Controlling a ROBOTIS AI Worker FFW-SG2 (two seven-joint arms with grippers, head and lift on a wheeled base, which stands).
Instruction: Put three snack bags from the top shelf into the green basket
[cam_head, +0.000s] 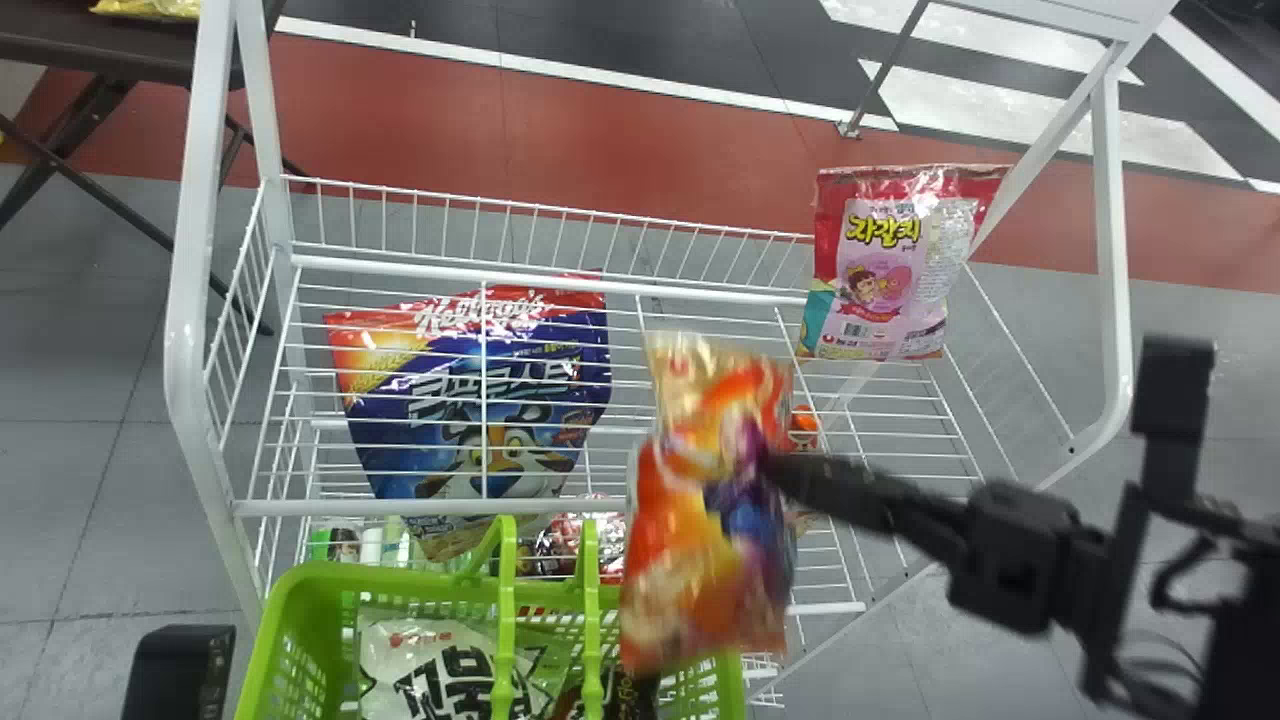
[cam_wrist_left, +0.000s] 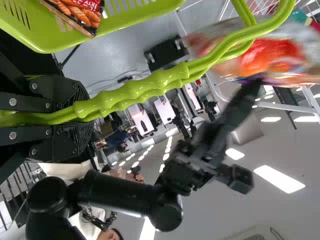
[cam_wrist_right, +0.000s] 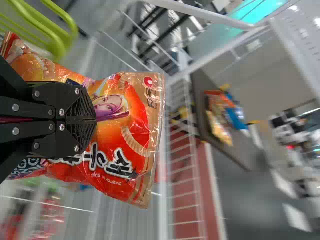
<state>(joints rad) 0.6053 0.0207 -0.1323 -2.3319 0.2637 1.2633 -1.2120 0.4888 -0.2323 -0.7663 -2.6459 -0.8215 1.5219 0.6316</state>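
In the head view my right gripper (cam_head: 785, 475) is shut on an orange snack bag (cam_head: 700, 560), which hangs over the right rim of the green basket (cam_head: 310, 575). The right wrist view has that gripper (cam_wrist_right: 92, 119) pinching the orange bag (cam_wrist_right: 120, 135). My left gripper (cam_wrist_left: 85, 107) is shut on the basket's handles (cam_wrist_left: 150, 90). A white bag (cam_head: 430, 665) and a dark bag (cam_head: 625, 695) lie in the basket. On the wire shelf (cam_head: 560, 300) are a blue cereal bag (cam_head: 480, 400) and, at right, a pink and red bag (cam_head: 885, 265).
White rack posts (cam_head: 190, 300) rise at both sides of the shelf. More packages (cam_head: 575, 545) sit lower, behind the basket. A dark table (cam_head: 100, 45) stands at the back left. A black part of the left arm (cam_head: 180, 670) is at the lower left.
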